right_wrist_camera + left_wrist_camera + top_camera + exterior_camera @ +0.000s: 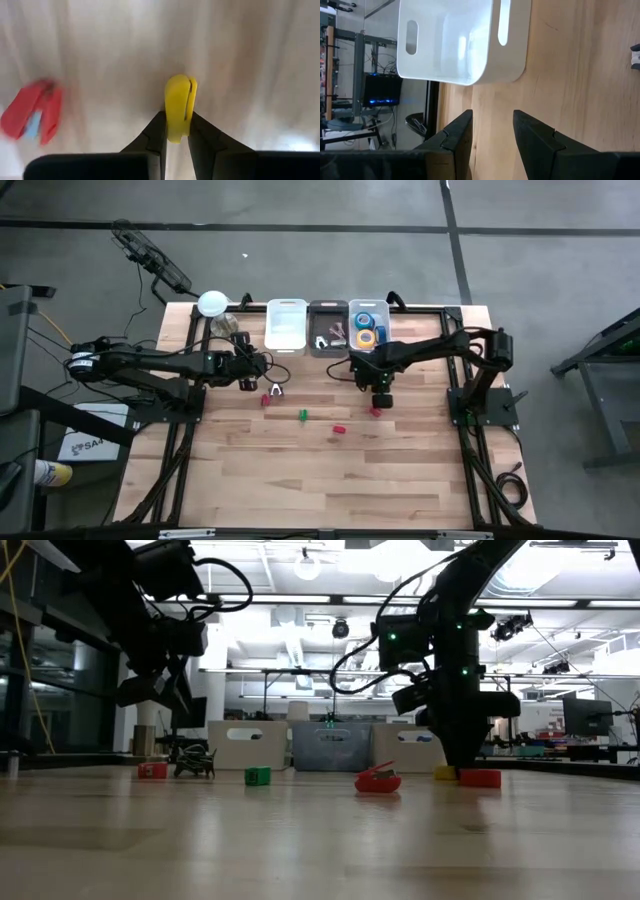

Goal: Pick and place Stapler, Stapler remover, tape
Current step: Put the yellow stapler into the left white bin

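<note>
My right gripper [381, 398] points down at the table's middle right and is shut on a small yellow stapler [180, 105], which shows at table height in the low view [444, 772]. A red stapler [30, 117] lies beside it. My left gripper [492, 130] is open and empty, near the white bin [460, 40]. A stapler remover [276, 390] and another red stapler [339, 429] lie on the table. Blue and yellow tape rolls [366, 330] sit in the clear bin at the far edge. My right gripper pinches the yellow stapler's two flat sides [172, 117] between its two fingers, at the end nearer the wrist. The fingers come from above, pointing down. The stapler stands on edge at table height; whether it is lifted clear, I cannot tell.
Three bins stand in a row at the far edge: white [285, 325], dark grey [328, 330] with stapler removers, and clear [352, 308]. A green block [303, 415] and a red block [266, 399] lie mid-table. The near half of the table is bare wood.
</note>
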